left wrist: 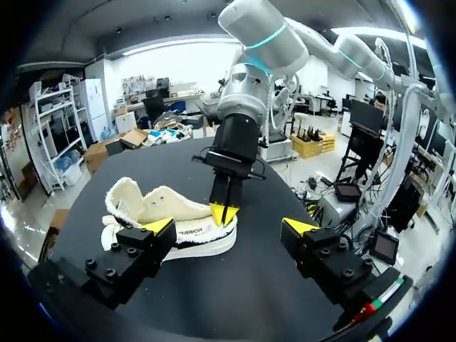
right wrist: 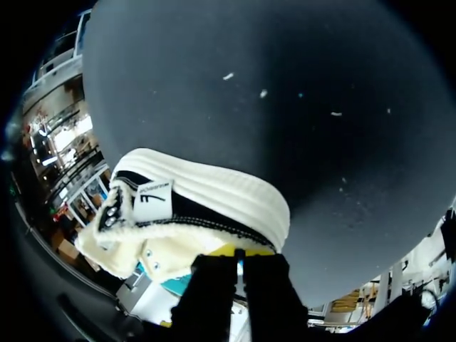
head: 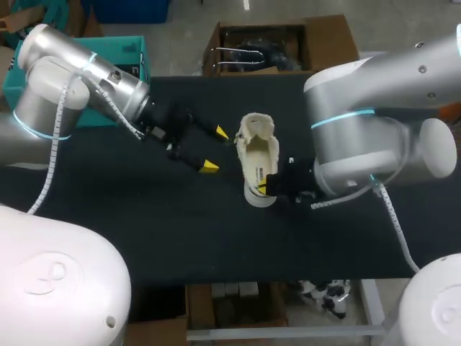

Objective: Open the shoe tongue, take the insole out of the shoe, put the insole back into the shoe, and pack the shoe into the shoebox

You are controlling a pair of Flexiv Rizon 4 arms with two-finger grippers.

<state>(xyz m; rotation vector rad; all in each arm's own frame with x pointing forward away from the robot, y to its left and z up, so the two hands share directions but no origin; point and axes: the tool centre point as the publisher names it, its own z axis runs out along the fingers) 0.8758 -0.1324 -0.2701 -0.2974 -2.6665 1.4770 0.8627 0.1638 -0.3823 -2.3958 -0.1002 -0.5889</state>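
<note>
Looks like the insole step, tongue already open: shoe [head: 261,151] sits mid table [head: 144,238], right gripper [head: 267,187] at its 6 o'clock end, jaws nearly together, apparently pinching the insole's heel end. Left gripper [head: 215,150] hangs spread at the shoe's 9 o'clock, not touching. Next move, I'd say: right opens and lets go.

The fluffy cream shoe [head: 258,151], with a black side and a thick white sole, stands on its sole near the middle of the black table [head: 144,238], its top open.
</note>
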